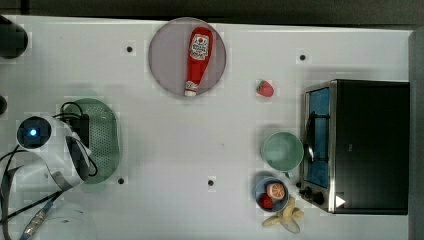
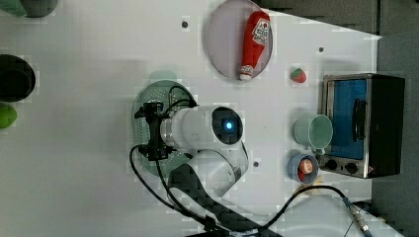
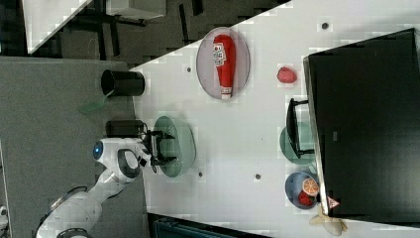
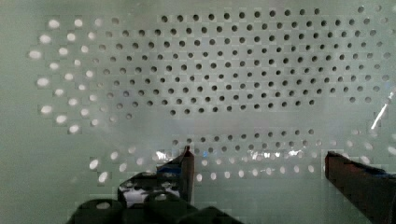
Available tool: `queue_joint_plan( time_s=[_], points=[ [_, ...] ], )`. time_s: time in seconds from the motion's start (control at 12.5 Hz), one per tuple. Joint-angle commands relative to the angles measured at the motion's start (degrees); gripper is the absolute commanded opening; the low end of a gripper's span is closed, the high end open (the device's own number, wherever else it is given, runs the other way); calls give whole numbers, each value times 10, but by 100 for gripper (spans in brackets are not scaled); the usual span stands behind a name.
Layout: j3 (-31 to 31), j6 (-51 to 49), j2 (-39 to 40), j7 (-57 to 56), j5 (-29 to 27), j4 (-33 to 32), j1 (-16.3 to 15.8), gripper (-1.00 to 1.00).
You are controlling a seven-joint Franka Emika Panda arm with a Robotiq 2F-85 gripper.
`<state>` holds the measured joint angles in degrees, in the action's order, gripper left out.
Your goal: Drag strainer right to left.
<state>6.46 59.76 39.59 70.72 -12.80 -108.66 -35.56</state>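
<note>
The tool (image 4: 257, 161), fingers spread wide inside the strainer (image 1: 107, 132), hides half of it in the top view

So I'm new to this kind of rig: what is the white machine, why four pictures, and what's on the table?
The white machine is a single robot arm with a two-fingered pincer at its end. Three pictures come from fixed cameras looking down at the same white table; the fourth comes from a camera on the arm's wrist, looking past the pincer's dark fingers.

The arm hangs over a pale green strainer dotted with holes, at the top view's left. In the wrist view the fingers stand apart over the strainer's inside, clamping nothing.

Elsewhere lie a grey plate carrying a ketchup bottle, a toy strawberry, a mint cup, a small blue bowl of toy fruit, a banana and a toaster oven.
</note>
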Motion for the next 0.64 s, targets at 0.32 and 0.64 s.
queue_joint_plan(
  time_s=[0.32,0.64],
  points=[
    [-34,-26,-33,-13,23,15,-14,100],
    [-115,-123,-148,-180,47,2,-9,100]
  ],
)
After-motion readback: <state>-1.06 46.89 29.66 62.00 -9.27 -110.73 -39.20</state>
